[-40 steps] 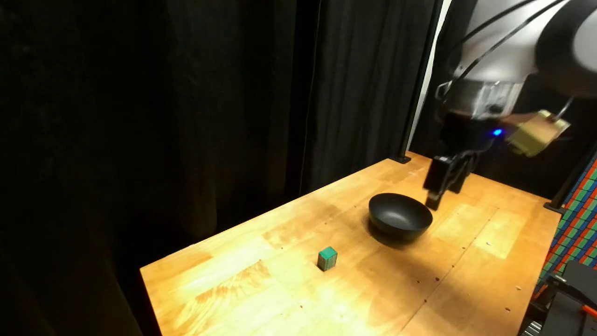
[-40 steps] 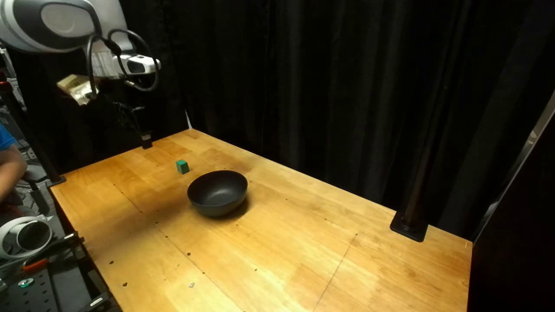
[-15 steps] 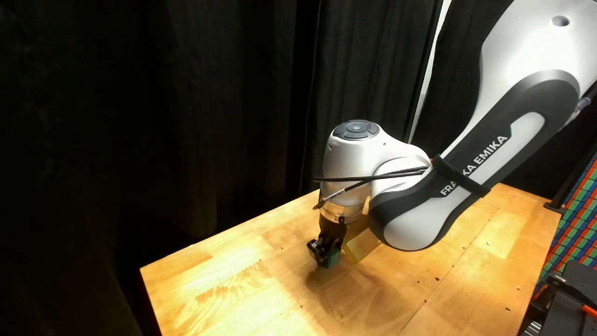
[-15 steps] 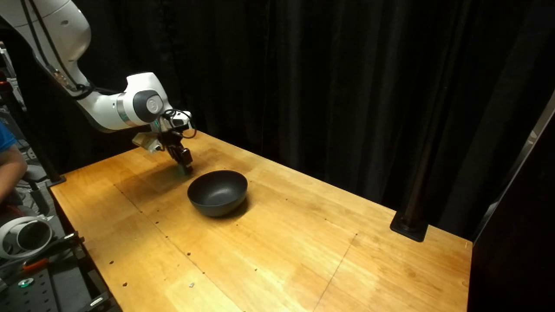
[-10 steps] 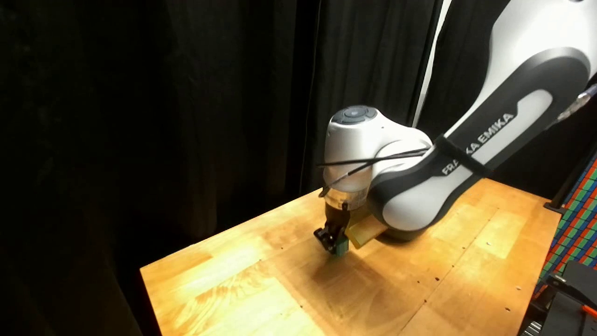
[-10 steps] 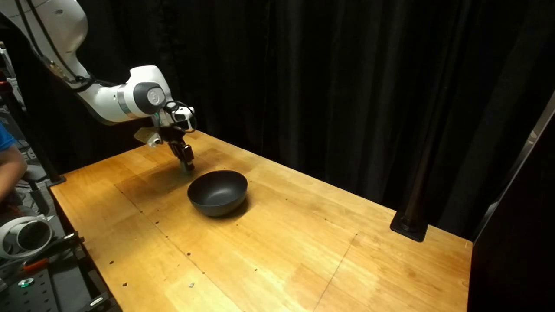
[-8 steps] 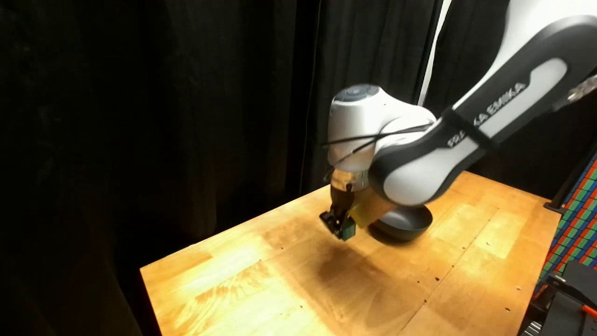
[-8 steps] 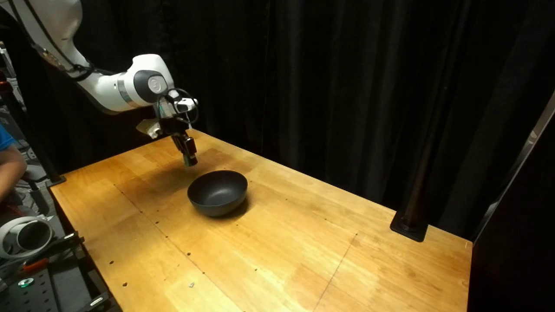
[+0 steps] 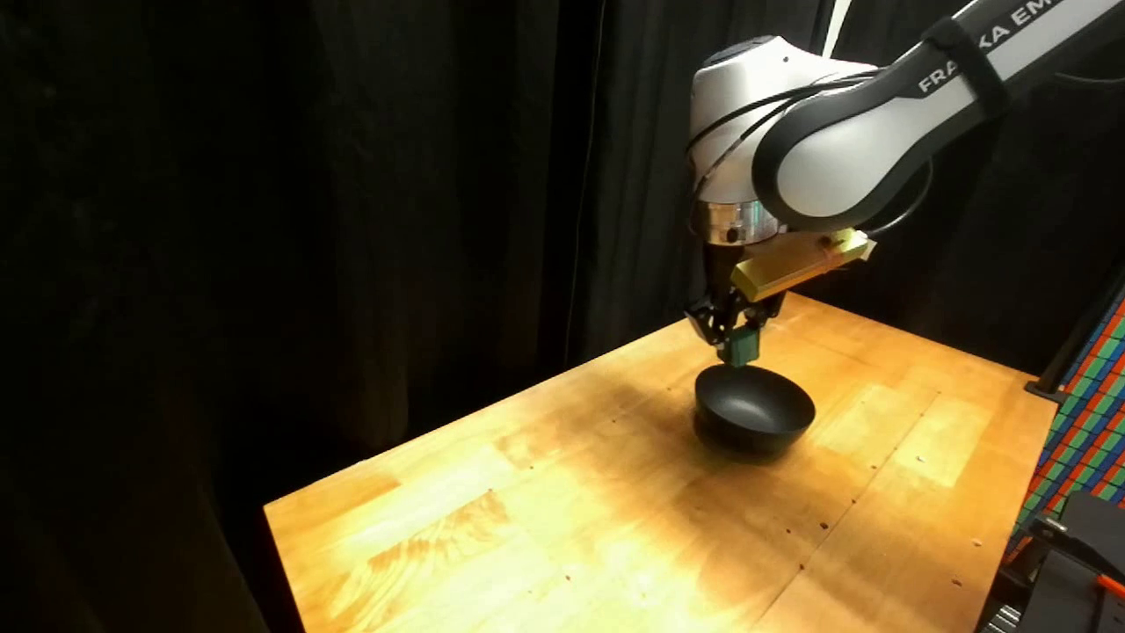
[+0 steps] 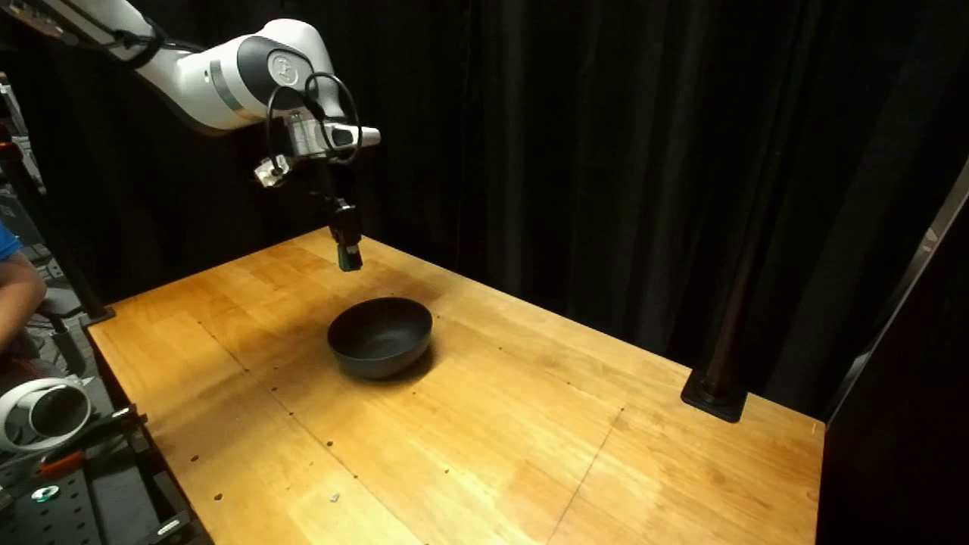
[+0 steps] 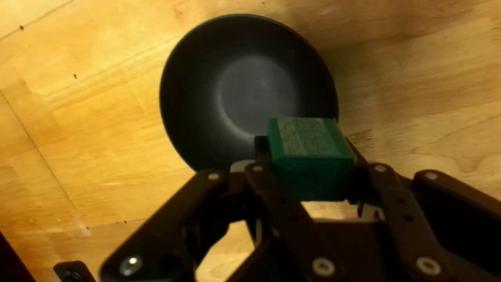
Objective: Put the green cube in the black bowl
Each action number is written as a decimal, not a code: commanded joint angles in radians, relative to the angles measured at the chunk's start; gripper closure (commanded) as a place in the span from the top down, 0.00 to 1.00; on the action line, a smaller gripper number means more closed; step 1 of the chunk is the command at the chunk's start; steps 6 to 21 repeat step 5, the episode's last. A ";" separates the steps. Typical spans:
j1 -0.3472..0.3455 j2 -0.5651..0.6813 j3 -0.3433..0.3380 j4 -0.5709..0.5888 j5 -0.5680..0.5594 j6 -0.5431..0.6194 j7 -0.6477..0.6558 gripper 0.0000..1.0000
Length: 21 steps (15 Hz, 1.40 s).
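Note:
The green cube [image 11: 313, 166] is pinched between both fingers of my gripper [image 9: 740, 338], a greyish patch on its top face in the wrist view. It hangs in the air, well off the table. The black bowl [image 9: 754, 411] stands upright on the wood, and its inside [image 11: 256, 90] holds nothing. In an exterior view the cube [image 10: 350, 260] is higher than the bowl [image 10: 380, 337] and a little to its upper left. From the wrist, cube and fingers cover part of the bowl's lower right rim.
The wooden table [image 9: 527, 536] is bounded by dark curtains [image 10: 568, 151] behind it. A black post base [image 10: 714, 397] stands near a table edge. A yellow block [image 9: 800, 264] sticks out from my wrist. A person's arm [image 10: 17, 295] and a white pipe piece [image 10: 45, 416] are beside the table.
The cube stood on the table at first, with my gripper away from it. My gripper has since shut on it, lifted it and carried it towards the bowl, which has not moved.

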<state>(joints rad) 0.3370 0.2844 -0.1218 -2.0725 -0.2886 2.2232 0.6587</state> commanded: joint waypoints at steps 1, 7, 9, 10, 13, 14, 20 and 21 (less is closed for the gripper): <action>-0.089 -0.057 0.061 -0.065 0.034 -0.021 -0.045 0.74; -0.156 -0.160 0.115 -0.142 0.141 -0.005 -0.178 1.00; -0.156 -0.160 0.115 -0.142 0.141 -0.005 -0.178 1.00; -0.156 -0.160 0.115 -0.142 0.141 -0.005 -0.178 1.00; -0.156 -0.160 0.115 -0.142 0.141 -0.005 -0.178 1.00; -0.156 -0.160 0.115 -0.142 0.141 -0.005 -0.178 1.00; -0.156 -0.160 0.115 -0.142 0.141 -0.005 -0.178 1.00; -0.156 -0.160 0.115 -0.142 0.141 -0.005 -0.178 1.00</action>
